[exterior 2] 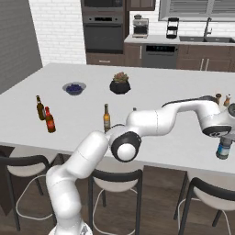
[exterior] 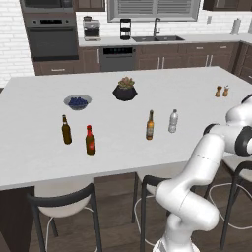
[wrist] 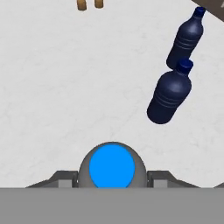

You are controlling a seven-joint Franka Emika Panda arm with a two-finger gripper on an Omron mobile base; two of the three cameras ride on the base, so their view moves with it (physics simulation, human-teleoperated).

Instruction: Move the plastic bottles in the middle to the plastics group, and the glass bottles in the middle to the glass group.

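Observation:
My gripper (exterior 2: pixel 223 139) is shut on the blue-labelled plastic bottle (exterior 2: pixel 223 149), held upright over the counter's right end. In the hand view its blue cap (wrist: pixel 112 168) sits between my fingers. Ahead and to the right stand two dark blue capped bottles (wrist: pixel 169 94) (wrist: pixel 188 37), apparently the plastics group. In the middle of the counter the slim amber glass bottle (exterior: pixel 150 125) stands next to the clear whitish plastic bottle (exterior: pixel 173 121). The glass group stands at the left: a dark brown bottle (exterior: pixel 66 130) and a red-necked one (exterior: pixel 90 140).
Salt and pepper shakers (exterior: pixel 222 91) stand toward the far right of the white counter (exterior: pixel 39 157). A bowl of blue berries (exterior: pixel 77 102) and a dark plant pot (exterior: pixel 125 90) sit further back. Stools line the near edge.

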